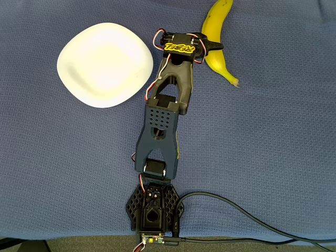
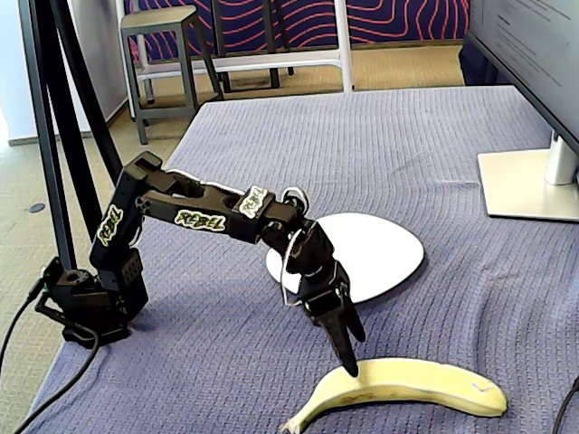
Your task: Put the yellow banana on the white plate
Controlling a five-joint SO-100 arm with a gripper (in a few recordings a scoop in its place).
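The yellow banana lies on the blue cloth at the top right of the overhead view, right of the white plate. In the fixed view the banana lies at the front, with the plate behind it. My black gripper reaches across the banana's middle. It points down with its longer fingertip touching the banana's top near the stem end. The jaws stand wide apart with nothing held between them. The plate is bare.
A monitor foot stands at the table's back right in the fixed view. The arm's base and its cable sit at the near table edge. A stool and a black stand are beyond the table.
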